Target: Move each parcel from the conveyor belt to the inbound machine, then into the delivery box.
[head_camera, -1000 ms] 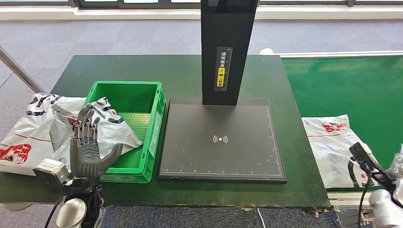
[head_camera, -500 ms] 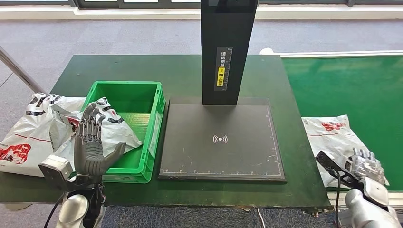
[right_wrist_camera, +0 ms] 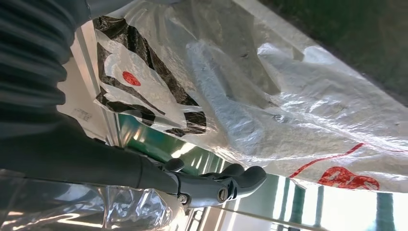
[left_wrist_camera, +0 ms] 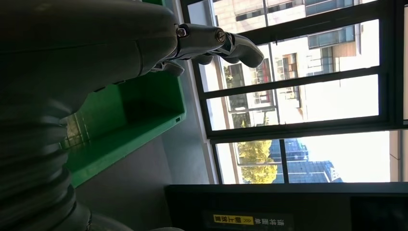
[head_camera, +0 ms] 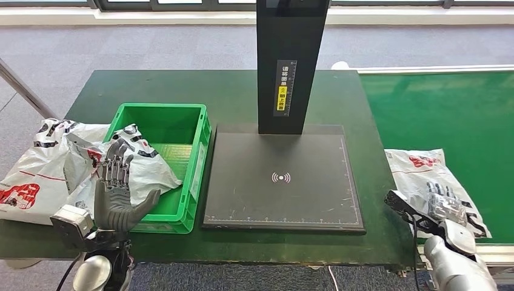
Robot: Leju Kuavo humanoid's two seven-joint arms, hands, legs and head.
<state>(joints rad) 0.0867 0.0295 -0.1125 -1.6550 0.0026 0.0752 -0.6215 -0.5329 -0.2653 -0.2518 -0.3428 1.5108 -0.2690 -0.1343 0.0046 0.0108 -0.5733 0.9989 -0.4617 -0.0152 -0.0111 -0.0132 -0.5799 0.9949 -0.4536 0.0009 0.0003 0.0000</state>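
A white plastic parcel (head_camera: 424,182) with red and black print lies at the near left end of the green conveyor belt (head_camera: 448,109). My right hand (head_camera: 444,203) is over its near part with fingers apart, holding nothing; in the right wrist view the parcel (right_wrist_camera: 269,106) lies just beyond the fingers (right_wrist_camera: 231,180). My left hand (head_camera: 118,185) stands raised and open at the near edge of the green delivery box (head_camera: 185,130). A parcel (head_camera: 142,160) lies in the box. The black inbound machine's pad (head_camera: 282,179) is bare.
Two more white parcels (head_camera: 42,167) lie left of the box, hanging over the table edge. The machine's black post (head_camera: 288,66) rises behind the pad. The dark green table (head_camera: 230,94) has free room behind the box.
My right hand has come in from the lower right and now hovers over the conveyor parcel. My left hand has stayed where it was, still open.
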